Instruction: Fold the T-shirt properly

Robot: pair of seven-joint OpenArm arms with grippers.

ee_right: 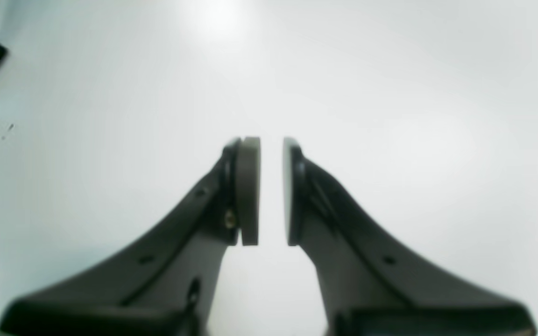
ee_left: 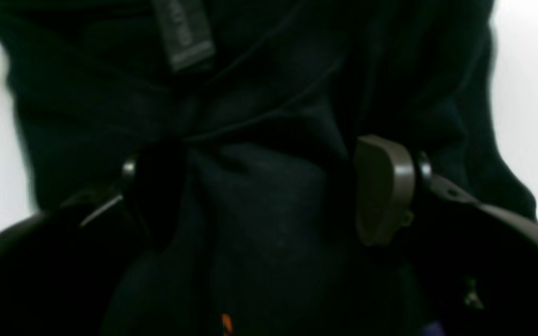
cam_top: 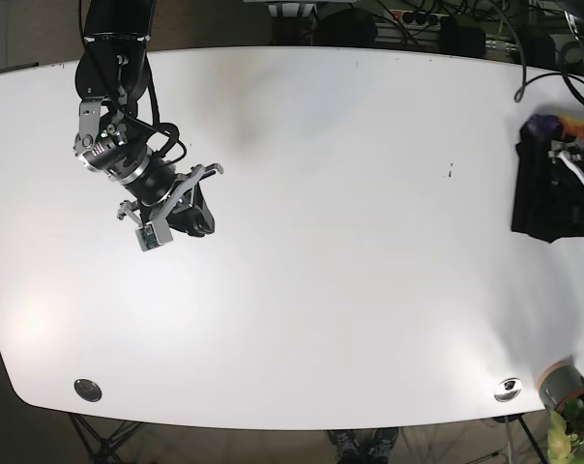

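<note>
The left gripper point(ee_left: 269, 191) is open over the dark T-shirt point(ee_left: 259, 116), its pads spread wide and not closed on the cloth between them. In the base view the shirt point(cam_top: 553, 188) sits as a compact dark bundle at the far right edge of the white counter point(cam_top: 350, 242), partly cut off by the frame. The right gripper point(ee_right: 271, 191) hangs over bare counter with its pads nearly together and nothing between them. The step in hand looks like placing or finishing the folded bundle. Next, the left gripper would need to move clear without dragging layers. How neat the fold is cannot be judged: the wrist view is dark and blurred.
</note>
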